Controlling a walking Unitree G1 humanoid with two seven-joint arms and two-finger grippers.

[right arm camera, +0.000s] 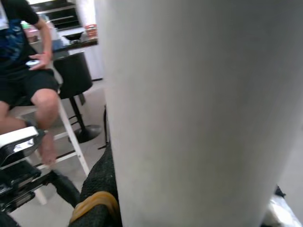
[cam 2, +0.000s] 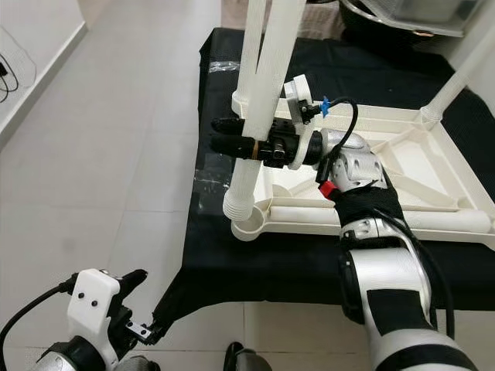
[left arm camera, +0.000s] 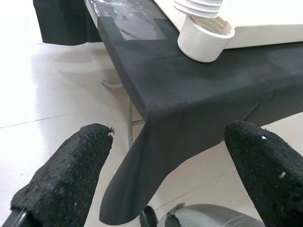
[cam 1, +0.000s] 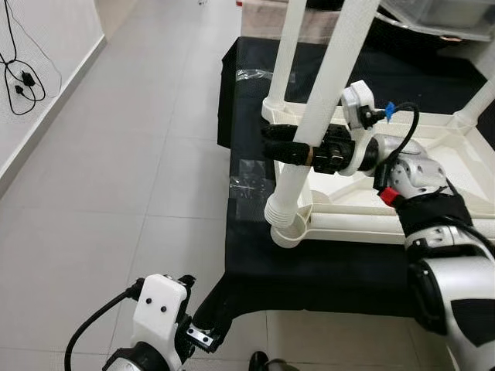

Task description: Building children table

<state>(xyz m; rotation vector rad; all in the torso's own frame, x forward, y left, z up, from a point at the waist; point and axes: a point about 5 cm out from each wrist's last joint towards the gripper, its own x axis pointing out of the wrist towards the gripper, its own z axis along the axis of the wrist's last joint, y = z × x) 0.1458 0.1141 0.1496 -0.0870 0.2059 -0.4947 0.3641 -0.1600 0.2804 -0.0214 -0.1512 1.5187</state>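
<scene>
At frame centre the right gripper point(cam 1: 288, 147) clamps a white leg point(cam 1: 313, 127) above the corner socket point(cam 1: 288, 230); light, stiff, slick plastic, best held mid-shaft; left gripper point(left arm camera: 161, 175) wide open.

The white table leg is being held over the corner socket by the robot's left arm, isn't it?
Not quite. It is the right end effector that grips the white table leg above the corner socket, as the right eye view shows. The left end effector hangs low by the black cloth's corner, open.
</scene>
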